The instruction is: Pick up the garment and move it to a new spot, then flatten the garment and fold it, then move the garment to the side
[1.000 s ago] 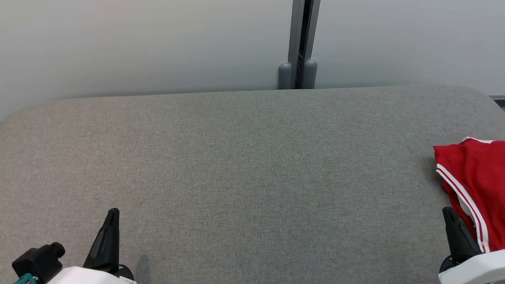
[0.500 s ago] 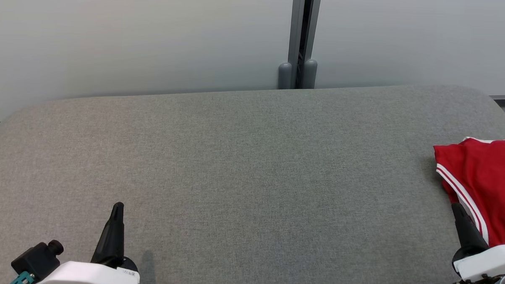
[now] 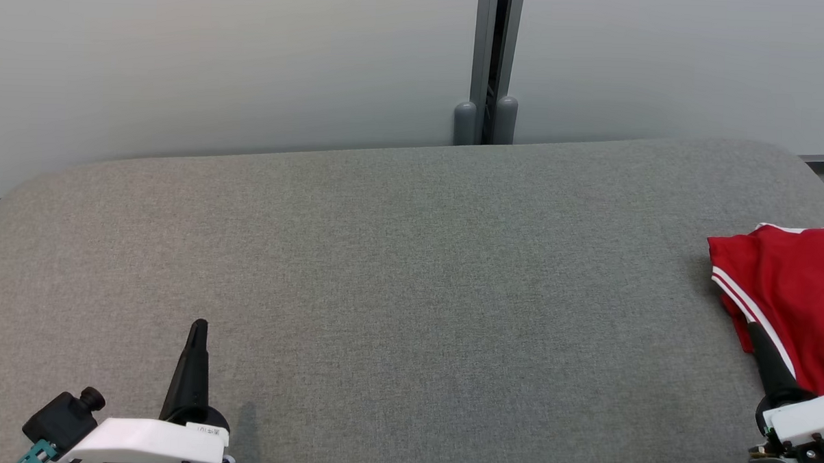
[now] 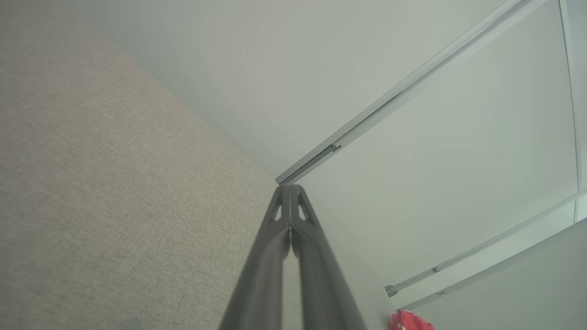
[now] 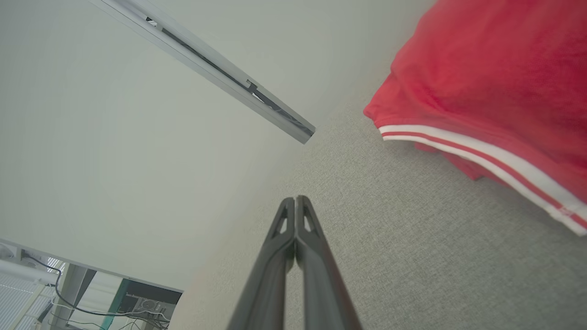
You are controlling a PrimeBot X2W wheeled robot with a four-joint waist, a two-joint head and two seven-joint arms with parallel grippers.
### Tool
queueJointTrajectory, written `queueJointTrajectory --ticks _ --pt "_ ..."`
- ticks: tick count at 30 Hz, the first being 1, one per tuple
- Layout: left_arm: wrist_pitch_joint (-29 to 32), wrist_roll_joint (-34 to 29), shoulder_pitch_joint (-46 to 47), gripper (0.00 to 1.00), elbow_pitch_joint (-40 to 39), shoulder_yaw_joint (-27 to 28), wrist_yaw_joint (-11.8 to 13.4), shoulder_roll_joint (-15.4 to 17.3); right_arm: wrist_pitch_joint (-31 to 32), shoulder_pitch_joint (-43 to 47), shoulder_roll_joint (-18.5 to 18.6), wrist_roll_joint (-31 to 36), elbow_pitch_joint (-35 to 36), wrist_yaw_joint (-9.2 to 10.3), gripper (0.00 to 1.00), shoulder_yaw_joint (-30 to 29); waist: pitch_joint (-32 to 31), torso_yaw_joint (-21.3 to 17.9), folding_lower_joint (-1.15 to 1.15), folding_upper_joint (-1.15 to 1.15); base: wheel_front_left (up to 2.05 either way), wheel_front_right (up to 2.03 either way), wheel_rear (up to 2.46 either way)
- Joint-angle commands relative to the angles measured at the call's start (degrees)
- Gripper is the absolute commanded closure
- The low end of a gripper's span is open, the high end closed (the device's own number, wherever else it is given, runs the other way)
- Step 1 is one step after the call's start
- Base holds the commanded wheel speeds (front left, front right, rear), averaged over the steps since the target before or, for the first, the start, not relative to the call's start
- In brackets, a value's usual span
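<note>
Garment (image 3: pixel 793 306), red with white stripes, lies at 3 o'clock on grey table (image 3: pixel 411 259). It is cut off at the head view's edge, so its long axis is unclear. Striped hem runs roughly 10 to 4 o'clock. My left gripper (image 3: pixel 199 324) and right gripper (image 3: pixel 754 328) are both closed and empty, the right near the hem.

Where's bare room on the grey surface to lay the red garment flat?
Nearly all of the grey surface is bare: the whole stretch from the left tool across to the red garment, back to the wall post. Crowded only at the right edge, where the right tool sits beside the garment.
</note>
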State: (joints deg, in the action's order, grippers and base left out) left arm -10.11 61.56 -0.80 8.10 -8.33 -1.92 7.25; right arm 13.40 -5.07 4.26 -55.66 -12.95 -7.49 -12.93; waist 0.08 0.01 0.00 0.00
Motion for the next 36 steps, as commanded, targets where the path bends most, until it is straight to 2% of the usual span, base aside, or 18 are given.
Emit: queueJointTrajectory --ticks 1,36 --pt "-0.33 1.76 1.56 1.00 -0.26 0.08 -0.46 0.18 0.58 -1.55 0.38 -1.86 0.08 -0.01 1.00 -0.80 0.00 0.00 0.00 0.00 0.00 0.00 0.00" --pt "-1.45 18.96 4.40 1.00 2.17 -0.88 -3.43 -2.36 6.52 -5.58 0.24 -19.63 -4.92 -0.01 1.00 -5.97 0.08 0.01 0.00 0.00 0.00 0.00 0.00"
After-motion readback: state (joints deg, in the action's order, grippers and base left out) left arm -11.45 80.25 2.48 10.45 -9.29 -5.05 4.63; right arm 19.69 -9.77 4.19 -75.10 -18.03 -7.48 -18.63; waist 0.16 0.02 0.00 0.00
